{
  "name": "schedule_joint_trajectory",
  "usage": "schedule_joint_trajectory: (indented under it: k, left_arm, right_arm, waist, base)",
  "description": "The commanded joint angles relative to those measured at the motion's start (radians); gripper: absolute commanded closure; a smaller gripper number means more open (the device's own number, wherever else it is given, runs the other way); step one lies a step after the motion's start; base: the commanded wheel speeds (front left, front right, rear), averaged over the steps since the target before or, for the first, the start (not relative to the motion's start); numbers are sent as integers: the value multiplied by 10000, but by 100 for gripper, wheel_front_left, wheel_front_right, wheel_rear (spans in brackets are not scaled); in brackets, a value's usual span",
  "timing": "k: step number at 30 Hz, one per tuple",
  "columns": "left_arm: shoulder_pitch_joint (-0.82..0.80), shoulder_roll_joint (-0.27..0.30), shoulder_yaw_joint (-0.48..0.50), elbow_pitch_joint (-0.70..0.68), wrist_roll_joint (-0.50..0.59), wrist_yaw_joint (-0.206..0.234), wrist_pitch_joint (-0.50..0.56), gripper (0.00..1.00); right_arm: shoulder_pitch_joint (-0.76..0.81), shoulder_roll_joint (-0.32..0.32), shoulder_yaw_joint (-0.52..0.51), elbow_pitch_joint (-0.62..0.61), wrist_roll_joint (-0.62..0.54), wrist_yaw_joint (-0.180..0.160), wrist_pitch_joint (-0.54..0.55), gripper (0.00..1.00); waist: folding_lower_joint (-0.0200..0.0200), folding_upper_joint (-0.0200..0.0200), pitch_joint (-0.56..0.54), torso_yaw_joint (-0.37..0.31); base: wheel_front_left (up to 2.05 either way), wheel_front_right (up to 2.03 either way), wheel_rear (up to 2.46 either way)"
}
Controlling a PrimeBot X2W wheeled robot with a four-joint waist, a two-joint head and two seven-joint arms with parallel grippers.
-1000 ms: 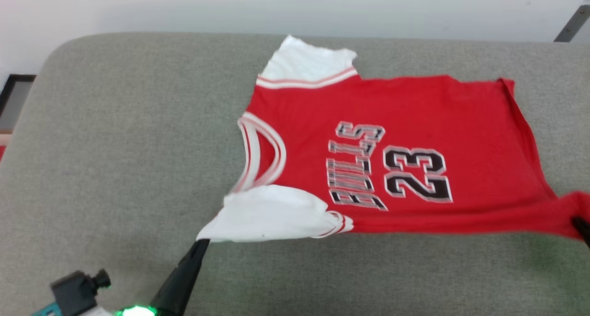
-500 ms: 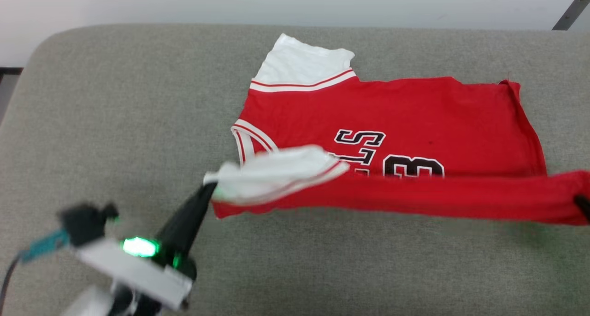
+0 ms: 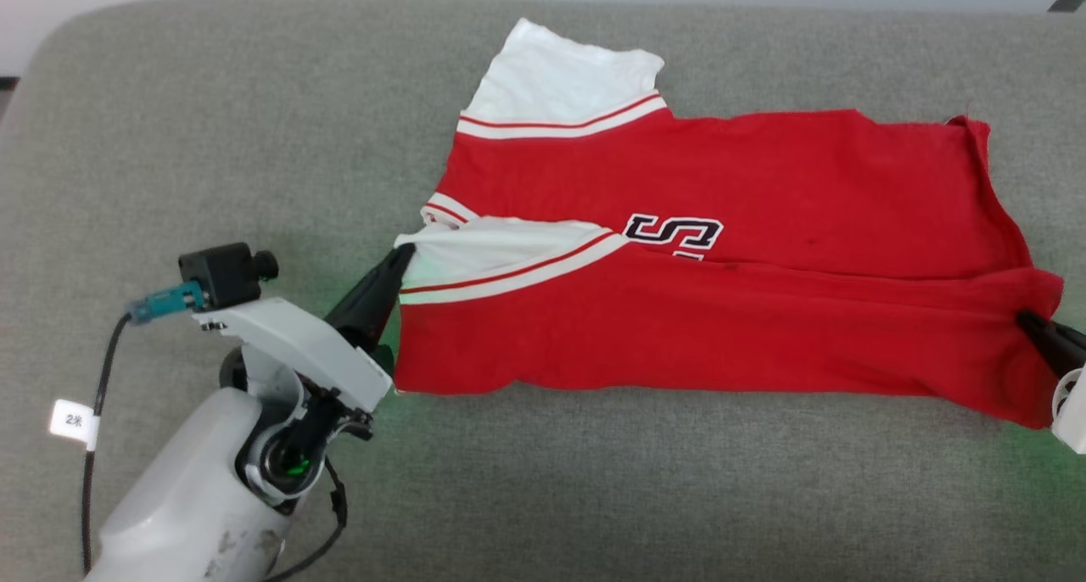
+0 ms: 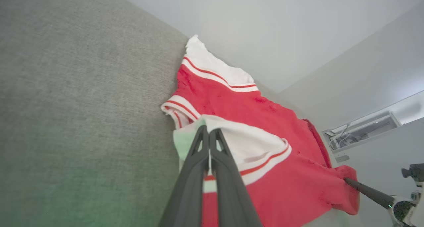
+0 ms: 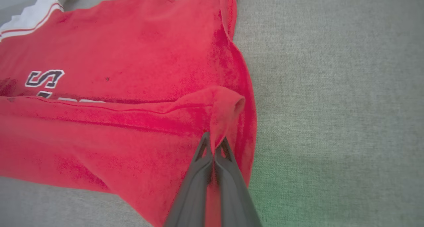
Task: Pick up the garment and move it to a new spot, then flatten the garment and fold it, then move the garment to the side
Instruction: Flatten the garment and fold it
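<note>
The left gripper (image 3: 400,262) has its jaws pressed together on the edge of the near white sleeve (image 3: 501,255), with a strip of white cloth pinched between the two dark fingers. The right gripper (image 3: 1028,321) is also clamped tight, on a bunched red corner at the shirt's right end, where the fabric curls into a small roll just past the fingertips.

A second ago the shirt (image 3: 764,175) lay open on the grey cushion (image 3: 212,141), with its whole front print and number showing and its near edge stretched between the two grippers. Half a second ago that edge was lifted and hung as a band above the front. Now the near half has been carried away from the robot and laid over the far half. The fold runs left to right along the near side. The near sleeve's striped cuff lies across the chest, and the letter S (image 3: 674,230) is the only part of the print that shows, just beyond the folded-over edge. A bit of the striped neck trim (image 3: 441,211) pokes out just past the held sleeve.

The far sleeve (image 3: 564,69) lies flat towards the cushion's far edge, as before. The shirt sits on the right half of the cushion. The left arm has reached further in, so its pale wrist, small black camera (image 3: 225,275) and cable (image 3: 95,412) now show at the near left. The whole head view has also tilted a little lower.
</note>
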Motion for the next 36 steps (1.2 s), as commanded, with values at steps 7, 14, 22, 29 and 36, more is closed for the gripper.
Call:
schedule_joint_trajectory:
  k: [7, 14, 22, 29, 36]
  left_arm:
    - [-764, -437, -377, 1964, 444, -135, -710, 100]
    - [-1150, -540, -1108, 2896, 671, -149, -991, 100]
    - [-1635, -19, -1713, 2794, 755, -150, -1033, 0]
    - [-1939, 1138, -2156, 1889, 745, 209, 801, 0]
    - [-1961, 2052, -2551, -143, -25, 1409, 3869, 0]
  right_arm:
    - [-483, -34, 304, 1034, -179, -10, -813, 100]
    - [-637, -25, 632, 1620, -89, -10, -1245, 100]
    - [-612, -32, 928, 1786, -106, -8, -1986, 0]
    - [-213, -111, 774, 1423, -209, -10, -2399, 0]
    - [80, -8, 603, 826, -334, -10, -2322, 0]
  waist:
    - [0, 0, 528, -67]
    - [0, 0, 636, -69]
    - [0, 0, 48, -14]
    - [0, 0, -643, 155]
    - [0, 0, -833, 92]
  base:
    - [0, 0, 0]
    - [0, 0, 0]
    - [0, 0, 0]
    - [0, 0, 0]
    - [0, 0, 0]
